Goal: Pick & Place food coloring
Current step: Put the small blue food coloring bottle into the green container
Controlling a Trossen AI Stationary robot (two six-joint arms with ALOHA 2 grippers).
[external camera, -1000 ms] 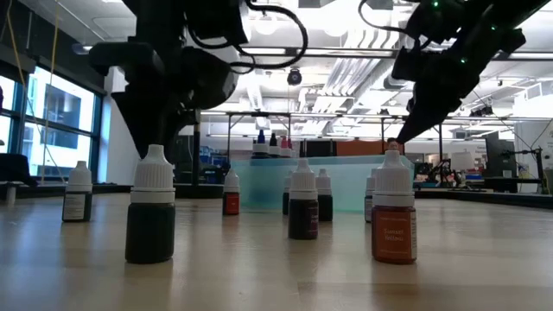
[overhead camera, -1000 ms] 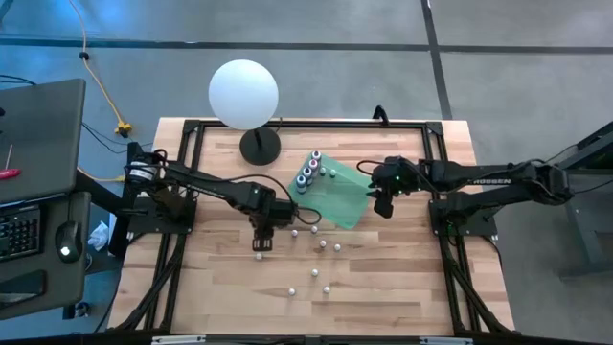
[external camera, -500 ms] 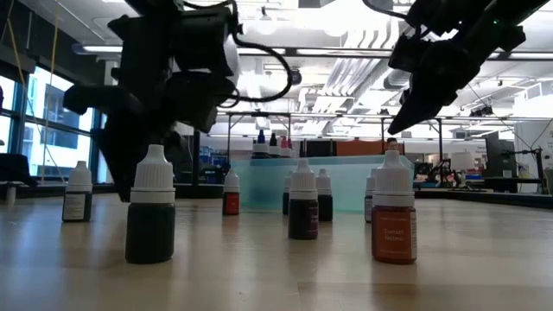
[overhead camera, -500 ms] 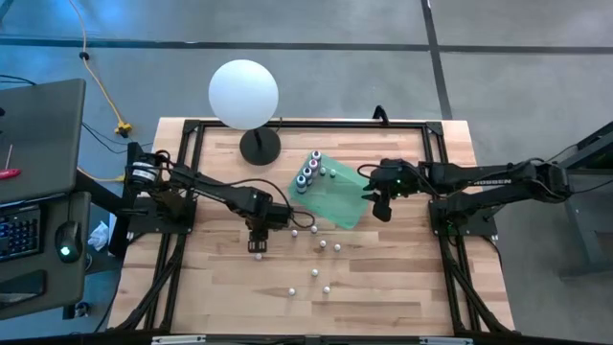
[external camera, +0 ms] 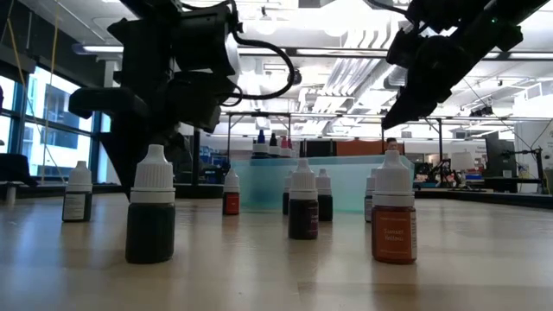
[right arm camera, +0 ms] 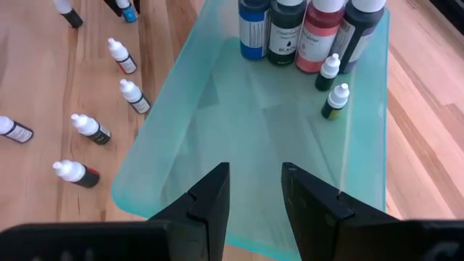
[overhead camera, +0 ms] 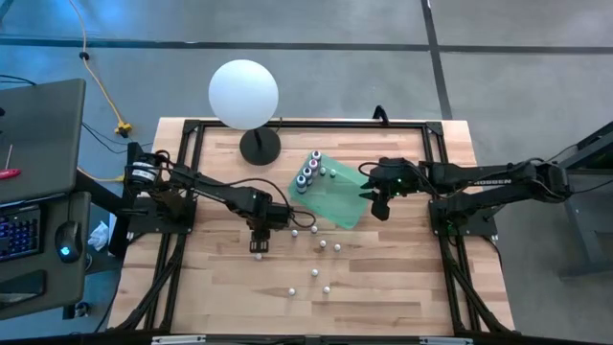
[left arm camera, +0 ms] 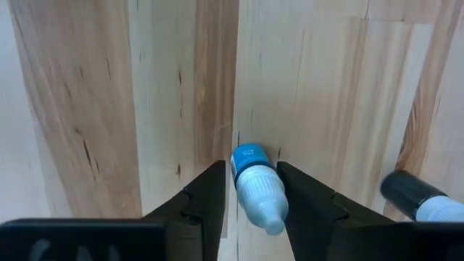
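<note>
Small food coloring bottles with white caps stand scattered on the wooden table [overhead camera: 321, 244], and more of them show in the low view [external camera: 304, 204]. Larger bottles [right arm camera: 304, 29] stand on the far end of the green tray [overhead camera: 330, 196]. My left gripper [overhead camera: 259, 240] is open and points down, with its fingers on either side of an upright blue-labelled bottle [left arm camera: 255, 180]. My right gripper [overhead camera: 376, 201] is open and hovers over the tray's right edge [right arm camera: 254, 181], touching nothing. My left gripper stands astride the blue-labelled bottle [left arm camera: 246, 156] from above, pointing down. Whether either finger [left arm camera: 210, 188] touches it, I cannot tell. The bottle stands upright on the table.
A dark bottle [left arm camera: 420, 199] stands close beside the left gripper. A big white ball on a black stand [overhead camera: 244, 93] is at the far edge. Two small bottles [right arm camera: 333, 83] stand on the tray beside the larger ones. Bare wood lies toward the near edge.
My left gripper has come down toward the table and shifted slightly toward the left edge, settling around the blue-labelled bottle. My right gripper has drifted a little toward the table's left, over the tray.
</note>
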